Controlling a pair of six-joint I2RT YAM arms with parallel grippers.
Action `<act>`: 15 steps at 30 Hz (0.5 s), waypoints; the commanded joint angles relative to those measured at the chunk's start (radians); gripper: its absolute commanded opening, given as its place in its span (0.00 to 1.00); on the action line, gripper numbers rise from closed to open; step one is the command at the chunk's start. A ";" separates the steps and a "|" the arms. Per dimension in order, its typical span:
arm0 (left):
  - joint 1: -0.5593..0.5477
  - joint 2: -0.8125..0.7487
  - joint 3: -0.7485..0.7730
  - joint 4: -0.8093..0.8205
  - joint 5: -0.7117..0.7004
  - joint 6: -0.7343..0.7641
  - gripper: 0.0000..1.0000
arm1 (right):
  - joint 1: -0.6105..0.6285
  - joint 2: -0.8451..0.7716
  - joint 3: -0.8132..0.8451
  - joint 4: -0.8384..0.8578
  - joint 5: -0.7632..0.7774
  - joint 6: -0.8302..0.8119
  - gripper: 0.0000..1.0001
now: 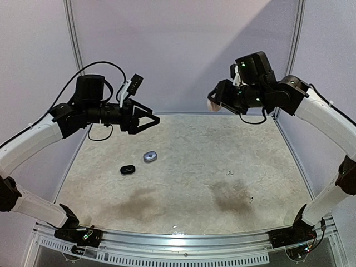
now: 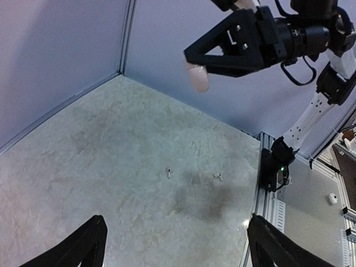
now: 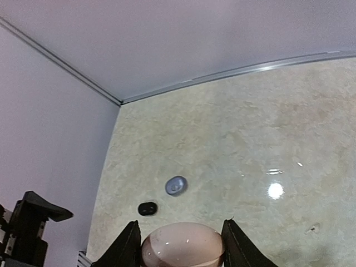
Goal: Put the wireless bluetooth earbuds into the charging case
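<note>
My right gripper [image 1: 214, 103] is raised above the far right of the table, shut on a pinkish-white pebble-like charging case [image 3: 182, 245] that fills the gap between its fingers. The same case [image 2: 197, 78] shows in the left wrist view. Two tiny white earbuds [image 1: 229, 173] [image 1: 251, 199] lie on the table's right half, also seen from the left wrist as earbuds [image 2: 168, 172] [image 2: 218, 177]. At the far left my left gripper [image 1: 149, 119] hangs in the air, open and holding nothing, its fingers [image 2: 83, 250] wide apart.
A black case [image 1: 128, 169] and a grey-blue case [image 1: 149, 157] lie left of centre on the table [image 1: 183, 144], under the left gripper's height. Walls enclose the back and sides. A metal rail [image 1: 183, 239] runs along the near edge.
</note>
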 commanded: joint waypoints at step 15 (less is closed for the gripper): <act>-0.151 0.105 -0.013 0.476 -0.203 -0.175 0.56 | 0.278 0.231 0.262 0.239 0.113 -0.118 0.16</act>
